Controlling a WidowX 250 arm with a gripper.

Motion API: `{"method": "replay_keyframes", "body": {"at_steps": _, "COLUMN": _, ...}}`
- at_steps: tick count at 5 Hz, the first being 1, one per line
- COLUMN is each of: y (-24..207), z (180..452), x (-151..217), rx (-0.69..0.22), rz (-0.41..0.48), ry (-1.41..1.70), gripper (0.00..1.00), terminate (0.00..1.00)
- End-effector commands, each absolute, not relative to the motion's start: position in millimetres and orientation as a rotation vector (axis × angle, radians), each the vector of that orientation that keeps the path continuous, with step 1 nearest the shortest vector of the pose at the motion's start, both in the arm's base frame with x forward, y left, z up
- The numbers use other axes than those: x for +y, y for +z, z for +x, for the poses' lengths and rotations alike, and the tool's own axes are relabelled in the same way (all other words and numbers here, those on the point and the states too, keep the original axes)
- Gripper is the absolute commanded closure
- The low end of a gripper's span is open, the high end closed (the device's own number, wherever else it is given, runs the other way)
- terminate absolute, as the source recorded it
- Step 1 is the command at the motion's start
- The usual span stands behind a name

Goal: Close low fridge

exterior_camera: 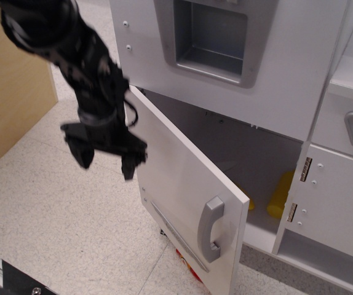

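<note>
The low fridge (250,153) is a white compartment with a grey inside. Its large white door (176,184) stands swung wide open toward me, with a grey vertical handle (209,228) and a grey strip (170,230) low on its face. My black gripper (106,161) hangs open and empty to the left of the door, on its outer side, beside the hinge edge. One fingertip (129,167) is close to the door face; I cannot tell if it touches. Yellow objects (280,193) lie inside the compartment.
An upper white panel with a grey recessed dispenser (212,38) sits above the fridge. A smaller white cabinet door (333,203) with silver hinges (304,170) is at the right. A wooden panel (7,80) stands at the left. Speckled floor (59,227) lies below.
</note>
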State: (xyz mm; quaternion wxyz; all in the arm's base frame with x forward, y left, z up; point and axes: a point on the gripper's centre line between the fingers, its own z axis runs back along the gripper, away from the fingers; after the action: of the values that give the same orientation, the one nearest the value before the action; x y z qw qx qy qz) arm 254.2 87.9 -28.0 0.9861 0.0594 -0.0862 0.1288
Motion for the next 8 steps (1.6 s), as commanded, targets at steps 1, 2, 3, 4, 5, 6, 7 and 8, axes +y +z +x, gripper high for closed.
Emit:
{"method": "replay_keyframes", "body": {"at_steps": 1, "y": -45.8, "z": 293.0, "x": 67.8, "rx": -0.199, "rz": 0.092, "ry": 0.344, "gripper": 0.00, "terminate": 0.00}}
{"method": "replay_keyframes", "body": {"at_steps": 2, "y": -49.2, "z": 309.0, "x": 56.6, "rx": -0.191, "rz": 0.073, "ry": 0.382, "gripper": 0.00, "terminate": 0.00}}
{"method": "replay_keyframes", "body": {"at_steps": 3, "y": -51.7, "z": 327.3, "x": 48.0, "rx": -0.194, "rz": 0.063, "ry": 0.427, "gripper": 0.00, "terminate": 0.00}}
{"method": "replay_keyframes", "body": {"at_steps": 4, "y": -55.6, "z": 345.5, "x": 42.8, "rx": -0.203, "rz": 0.062, "ry": 0.465, "gripper": 0.00, "terminate": 0.00}}
{"method": "replay_keyframes", "body": {"at_steps": 5, "y": -58.7, "z": 359.4, "x": 42.3, "rx": -0.219, "rz": 0.066, "ry": 0.492, "gripper": 0.00, "terminate": 0.00}}
{"method": "replay_keyframes", "body": {"at_steps": 6, "y": -59.9, "z": 362.4, "x": 44.8, "rx": -0.232, "rz": 0.067, "ry": 0.492, "gripper": 0.00, "terminate": 0.00}}
{"method": "replay_keyframes", "body": {"at_steps": 7, "y": -48.8, "z": 347.5, "x": 48.4, "rx": -0.231, "rz": 0.060, "ry": 0.456, "gripper": 0.00, "terminate": 0.00}}
{"method": "replay_keyframes", "body": {"at_steps": 8, "y": -39.3, "z": 333.4, "x": 55.2, "rx": -0.215, "rz": 0.073, "ry": 0.417, "gripper": 0.00, "terminate": 0.00}}
